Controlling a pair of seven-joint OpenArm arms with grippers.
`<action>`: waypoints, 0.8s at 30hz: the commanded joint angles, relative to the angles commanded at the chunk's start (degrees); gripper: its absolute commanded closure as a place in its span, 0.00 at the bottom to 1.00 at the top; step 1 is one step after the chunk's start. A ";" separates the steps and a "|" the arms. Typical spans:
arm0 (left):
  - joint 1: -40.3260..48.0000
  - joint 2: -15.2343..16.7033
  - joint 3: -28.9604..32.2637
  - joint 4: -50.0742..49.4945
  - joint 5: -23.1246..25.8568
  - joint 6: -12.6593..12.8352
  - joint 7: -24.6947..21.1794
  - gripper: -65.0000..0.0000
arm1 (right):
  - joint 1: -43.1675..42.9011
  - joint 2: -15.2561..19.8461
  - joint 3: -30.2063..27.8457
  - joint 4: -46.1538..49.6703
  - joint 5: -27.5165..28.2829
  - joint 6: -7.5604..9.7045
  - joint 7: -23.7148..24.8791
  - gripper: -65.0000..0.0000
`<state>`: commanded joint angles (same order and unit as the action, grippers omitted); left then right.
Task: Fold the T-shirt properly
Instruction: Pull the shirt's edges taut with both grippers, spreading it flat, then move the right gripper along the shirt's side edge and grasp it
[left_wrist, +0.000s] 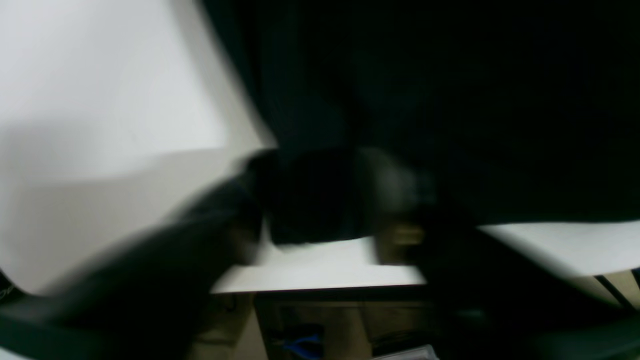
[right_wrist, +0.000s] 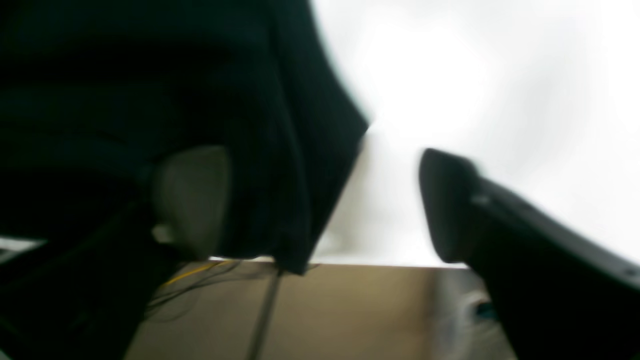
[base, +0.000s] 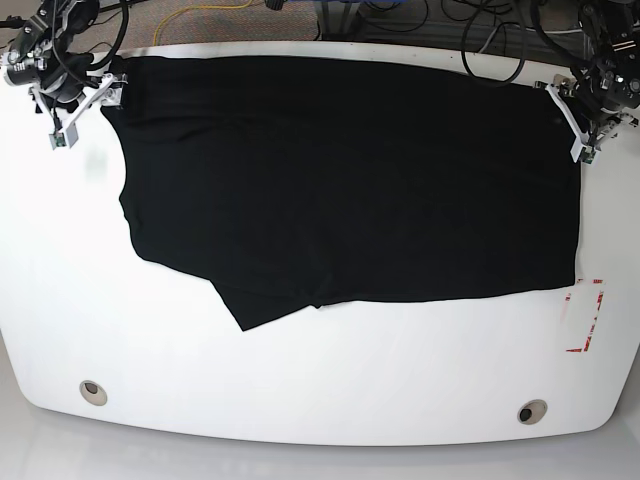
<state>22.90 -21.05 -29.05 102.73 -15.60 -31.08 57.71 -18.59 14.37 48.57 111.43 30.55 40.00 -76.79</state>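
T-shirt (base: 350, 180) spread flat across white table (base: 300, 390), plain black side up. Left gripper (base: 578, 125) at far corner on base view's right, clamped on shirt edge. Right gripper (base: 85, 100) at opposite far corner, jaws spread, one finger (right_wrist: 192, 200) against cloth.

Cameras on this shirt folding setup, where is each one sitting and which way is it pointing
Left wrist: on the left arm, looking past the blurred left gripper at the T-shirt on the white table.
Right wrist: on the right arm, looking between the right gripper fingers at the shirt's edge.
Base: overhead, looking down at the spread shirt, with both arms at the far corners.
Shared: all three show the black shirt and the table.
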 joint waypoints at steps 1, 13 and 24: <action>-0.18 0.00 0.09 0.62 -0.09 0.00 0.00 0.38 | 0.18 -0.09 -0.09 1.49 0.00 0.00 0.00 0.11; -4.92 0.09 0.18 3.60 0.00 -0.26 2.73 0.38 | 8.09 -2.64 -9.49 0.26 4.13 0.00 -1.93 0.14; -5.10 0.09 0.18 3.43 0.00 -0.26 2.73 0.38 | 8.53 -4.22 -20.31 -0.79 -5.10 0.00 -0.18 0.20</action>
<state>17.80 -20.97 -28.88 106.15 -15.60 -31.34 60.44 -10.07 10.15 28.26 110.64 25.45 40.00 -76.97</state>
